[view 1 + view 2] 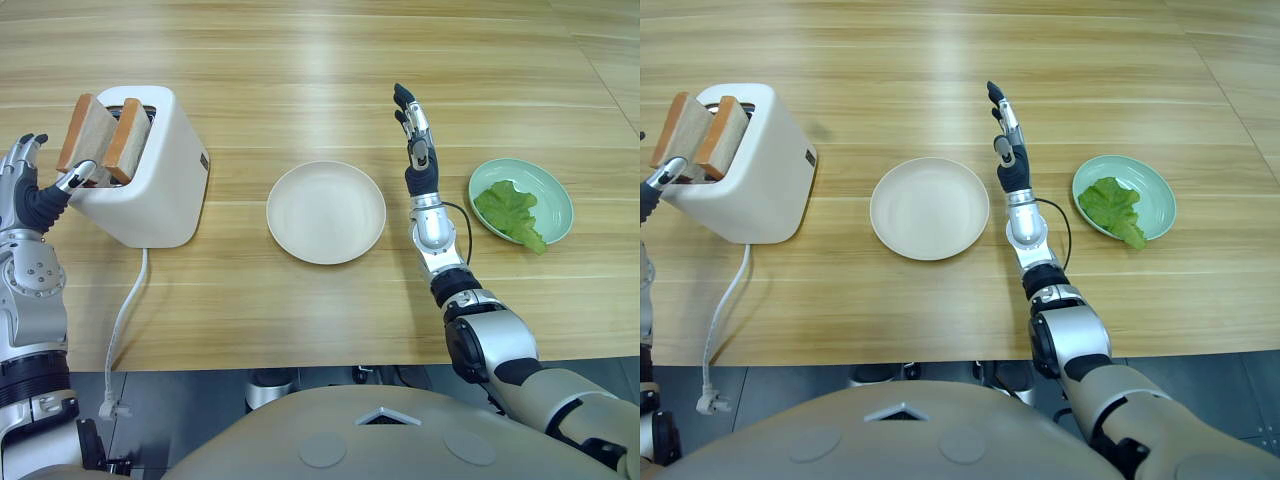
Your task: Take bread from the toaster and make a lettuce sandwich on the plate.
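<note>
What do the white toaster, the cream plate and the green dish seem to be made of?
White box-shaped toaster: probably matte plastic, smooth with rounded corners; painted metal possible. Round cream plate: ceramic or melamine, matte, no glare. Pale green dish holding lettuce: similar, slightly glossier.

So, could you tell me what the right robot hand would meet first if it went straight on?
The way looks free: the right robot hand points toward the far side of the table, between plate and lettuce bowl, with only bare wood ahead.
</note>
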`<state>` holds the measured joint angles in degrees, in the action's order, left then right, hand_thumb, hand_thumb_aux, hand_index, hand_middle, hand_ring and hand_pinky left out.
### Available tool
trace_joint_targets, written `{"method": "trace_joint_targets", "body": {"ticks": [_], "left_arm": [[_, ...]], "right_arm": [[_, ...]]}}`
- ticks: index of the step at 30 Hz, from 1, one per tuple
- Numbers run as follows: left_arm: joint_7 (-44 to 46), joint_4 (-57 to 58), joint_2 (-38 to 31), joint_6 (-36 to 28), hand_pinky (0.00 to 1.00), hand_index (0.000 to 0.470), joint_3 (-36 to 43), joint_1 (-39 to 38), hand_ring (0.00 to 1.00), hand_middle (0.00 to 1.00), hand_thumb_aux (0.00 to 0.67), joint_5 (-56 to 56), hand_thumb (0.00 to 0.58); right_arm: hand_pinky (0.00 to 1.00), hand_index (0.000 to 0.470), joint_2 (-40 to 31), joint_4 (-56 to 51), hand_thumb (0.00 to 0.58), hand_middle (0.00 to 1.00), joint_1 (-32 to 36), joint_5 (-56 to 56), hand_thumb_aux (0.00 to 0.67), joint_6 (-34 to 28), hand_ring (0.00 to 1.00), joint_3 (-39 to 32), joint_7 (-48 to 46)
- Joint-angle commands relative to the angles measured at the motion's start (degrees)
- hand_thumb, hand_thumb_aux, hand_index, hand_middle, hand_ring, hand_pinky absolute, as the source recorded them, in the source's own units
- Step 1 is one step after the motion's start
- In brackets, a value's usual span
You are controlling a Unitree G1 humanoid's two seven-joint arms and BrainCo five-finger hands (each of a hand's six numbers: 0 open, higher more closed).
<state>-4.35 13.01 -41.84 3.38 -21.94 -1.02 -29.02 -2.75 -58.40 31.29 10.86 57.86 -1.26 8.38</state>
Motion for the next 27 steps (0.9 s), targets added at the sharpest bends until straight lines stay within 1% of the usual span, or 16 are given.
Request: {"method": "trace_joint_targets", "body": {"ticks": [1, 10, 11, 12, 13, 14, 15, 22, 23, 24, 27], "left_arm": [[-0.88, 1.06, -1.03, -1.43, 0.00, 0.000, 1.31, 0.85, 0.00, 0.00, 0.000, -0.32, 0.000], [-1.44, -0.68, -1.71, -3.90, 0.00, 0.000, 3.37, 1.11, 0.00, 0.00, 0.000, -0.80, 0.000], [-1.38, -0.96, -1.64, -4.20, 0.00, 0.060, 3.64, 1.03, 0.00, 0.00, 0.087, -0.85, 0.140], [-1.41, -1.12, -1.58, -4.44, 0.00, 0.269, 3.93, 0.99, 0.00, 0.00, 0.391, -0.89, 0.480], [-1.46, -1.18, -1.52, -4.61, 0.00, 0.269, 4.21, 1.00, 0.00, 0.00, 0.391, -0.91, 0.480], [-1.41, -1.17, -1.51, -4.79, 0.00, 0.393, 4.58, 1.03, 0.00, 0.00, 0.573, -0.93, 0.568], [-1.36, -1.16, -1.49, -4.95, 0.00, 0.460, 4.93, 1.06, 0.00, 0.00, 0.670, -1.00, 0.580], [-1.87, -2.32, -1.14, -5.19, 0.00, 0.460, 5.63, 0.92, 0.00, 0.00, 0.670, -0.51, 0.580], [-1.87, -3.06, -1.03, -5.25, 0.00, 0.435, 5.47, 0.69, 0.00, 0.00, 0.633, -0.23, 0.578], [-1.98, -3.82, -1.01, -5.35, 0.00, 0.386, 5.37, 0.49, 0.00, 0.00, 0.562, -0.21, 0.565], [-2.32, -6.06, -1.07, -5.44, 0.00, 0.397, 5.07, 0.21, 0.00, 0.00, 0.578, -0.30, 0.569]], "right_arm": [[0.00, 0.000, -0.22, -0.87, 0.000, 0.00, 0.45, 0.00, 0.000, -0.40, 0.00, -0.02, -0.06], [0.00, 0.000, -0.48, -0.75, 0.000, 0.00, 0.20, -0.09, 0.000, -0.33, 0.00, 0.04, -0.24], [0.00, 0.000, -0.50, -0.75, 0.000, 0.00, 0.20, -0.10, 0.000, -0.33, 0.00, 0.03, -0.27], [0.00, 0.000, -0.51, -0.75, 0.000, 0.00, 0.20, -0.10, 0.000, -0.34, 0.00, 0.03, -0.27], [0.00, 0.000, -0.52, -0.76, 0.000, 0.00, 0.19, -0.11, 0.000, -0.36, 0.00, 0.03, -0.27], [0.00, 0.000, -0.52, -0.77, 0.000, 0.00, 0.19, -0.09, 0.000, -0.38, 0.00, 0.02, -0.24], [0.00, 0.000, -0.52, -0.78, 0.000, 0.00, 0.18, -0.07, 0.000, -0.39, 0.00, 0.02, -0.22], [0.00, 0.000, -0.39, -0.98, 0.000, 0.00, 0.38, -0.05, 0.000, -0.55, 0.00, -0.05, -0.25], [0.00, 0.000, -0.36, -1.02, 0.000, 0.00, 0.42, -0.03, 0.000, -0.59, 0.00, -0.07, -0.26], [0.00, 0.000, -0.35, -1.09, 0.000, 0.00, 0.47, -0.02, 0.000, -0.64, 0.00, -0.08, -0.26], [0.00, 0.000, -0.38, -1.38, 0.000, 0.00, 0.67, 0.12, 0.000, -0.85, 0.00, -0.12, -0.13]]}}
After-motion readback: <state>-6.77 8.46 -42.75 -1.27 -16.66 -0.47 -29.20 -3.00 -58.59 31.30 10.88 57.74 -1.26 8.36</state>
